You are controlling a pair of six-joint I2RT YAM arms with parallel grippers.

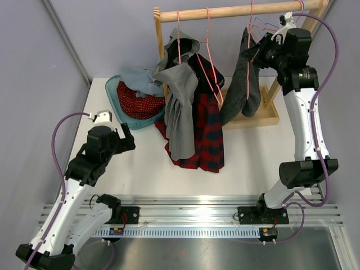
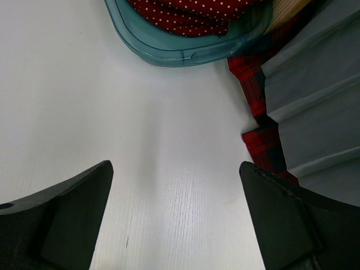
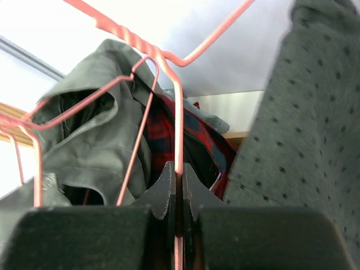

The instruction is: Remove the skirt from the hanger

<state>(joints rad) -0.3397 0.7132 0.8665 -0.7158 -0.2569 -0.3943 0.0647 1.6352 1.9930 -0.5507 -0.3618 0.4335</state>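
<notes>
The right fingers (image 3: pixel 162 194) are pressed together on a pink wire (image 3: pixel 179 129); which hanger it belongs to cannot be determined. The right arm is raised to the wooden rail (image 1: pixel 236 10). The left fingers (image 2: pixel 67 216) are spread, held low above the white surface (image 2: pixel 112 112). The skirt (image 1: pixel 209 132) hangs from the hanger (image 1: pixel 208 39), its lower part resting on the surface. A grey garment (image 1: pixel 181 107) partly covers it.

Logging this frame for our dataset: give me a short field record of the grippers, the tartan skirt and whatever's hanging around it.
left gripper: open, above the white table, holding nothing
right gripper: shut on a thin pink wire hanger at the wooden rack
red-and-navy tartan pleated skirt: hangs from the rack, hem on the table, partly covered by a grey garment
teal plastic basket: holds a red white-dotted garment
</notes>
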